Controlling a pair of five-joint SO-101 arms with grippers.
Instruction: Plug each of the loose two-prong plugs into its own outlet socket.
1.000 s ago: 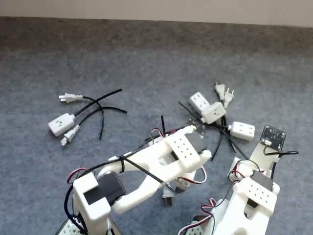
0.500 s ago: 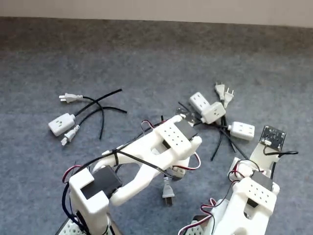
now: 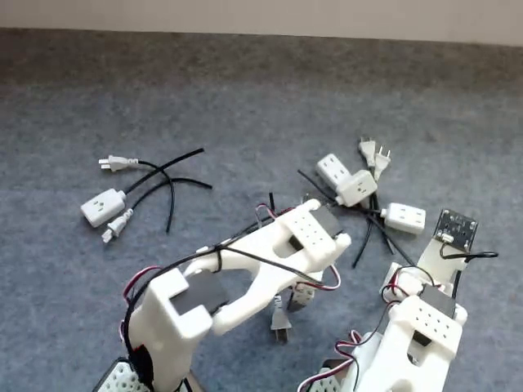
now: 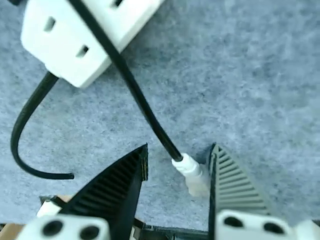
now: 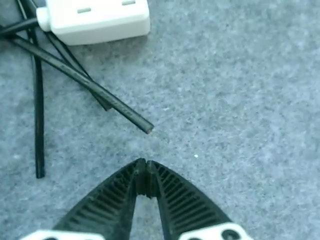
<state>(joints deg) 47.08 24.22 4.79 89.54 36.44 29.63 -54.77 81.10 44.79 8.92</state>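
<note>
We log: grey carpet | left arm mid-frame, left jaws spread either side of a white plug lying on the carpet, its black cord crossing a socket block | right arm lower right, right jaws pressed together, empty | spare plug upper left.

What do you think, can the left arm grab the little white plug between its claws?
Probably yes. The left gripper is open and the white plug lies on the carpet between its fingers, close to one. Nothing covers it; only its own black cord trails away.
</note>
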